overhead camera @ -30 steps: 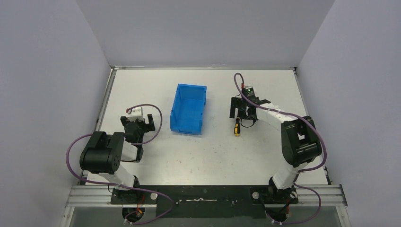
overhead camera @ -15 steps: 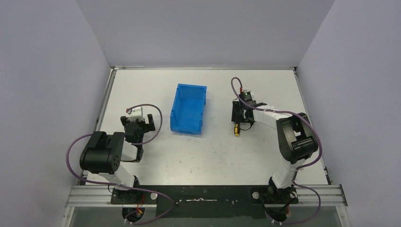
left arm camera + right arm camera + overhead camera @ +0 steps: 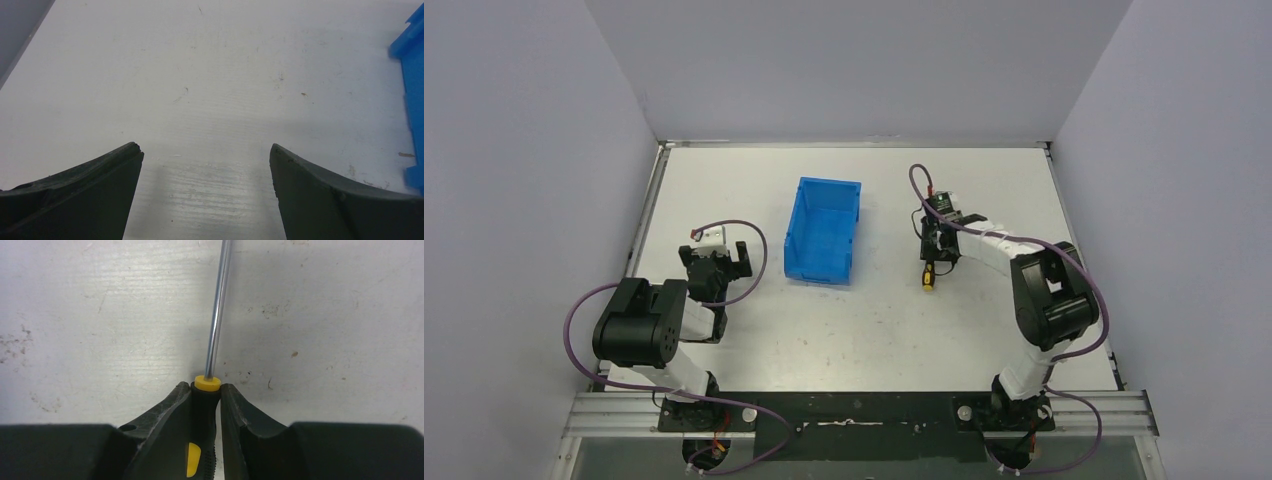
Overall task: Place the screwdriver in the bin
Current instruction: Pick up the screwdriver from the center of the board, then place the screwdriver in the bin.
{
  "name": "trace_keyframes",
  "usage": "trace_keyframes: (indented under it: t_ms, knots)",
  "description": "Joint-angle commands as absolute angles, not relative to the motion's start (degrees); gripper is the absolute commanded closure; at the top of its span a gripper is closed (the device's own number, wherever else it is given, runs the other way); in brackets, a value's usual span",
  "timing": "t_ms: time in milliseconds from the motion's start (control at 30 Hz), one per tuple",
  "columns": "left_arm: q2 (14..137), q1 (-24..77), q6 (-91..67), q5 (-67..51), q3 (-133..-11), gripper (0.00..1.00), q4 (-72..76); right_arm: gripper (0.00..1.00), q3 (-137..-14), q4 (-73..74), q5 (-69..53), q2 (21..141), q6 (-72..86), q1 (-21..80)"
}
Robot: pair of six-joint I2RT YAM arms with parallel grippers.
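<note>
**benchrat:** Quick count from the top view: two arms, one bin (image 3: 826,236), one screwdriver (image 3: 928,275). Any writing on the gear is too small for me to read.

**yam_fan:** Same here. The right gripper (image 3: 205,389) has its fingers (image 3: 160,426) pinched narrow on the black-and-yellow handle. The yellow collar sits right at the fingertips and the shaft runs straight out past them. I can't tell if it's off the table (image 3: 844,330) or lying on it.

**benchrat:** Arm pose?

**yam_fan:** The right arm is stretched forward with its elbow bent and its wrist tipped down over the handle. The bin is well apart from those fingers, off to the left. The left arm is folded back near its base. The left gripper (image 3: 205,150) hangs low with its fingers spread wide and only table between them. The bin's blue wall is out past the right-hand finger.
</note>
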State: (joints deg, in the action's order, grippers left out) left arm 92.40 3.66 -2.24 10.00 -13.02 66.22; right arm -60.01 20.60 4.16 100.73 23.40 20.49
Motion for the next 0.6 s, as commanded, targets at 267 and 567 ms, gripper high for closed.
trace_keyframes:
  t_ms: [267, 567]
  knots:
    - [92.30, 3.51, -1.78, 9.58, -14.50, 0.03, 69.26, 1.00, -73.96, 31.85, 9.60, 92.60, 22.90, 20.84]
    - [92.29, 3.47, -1.76, 9.62, -14.51, 0.03, 69.33, 1.00, -85.64, 40.68, 12.96, 93.23, 23.40, 20.84]
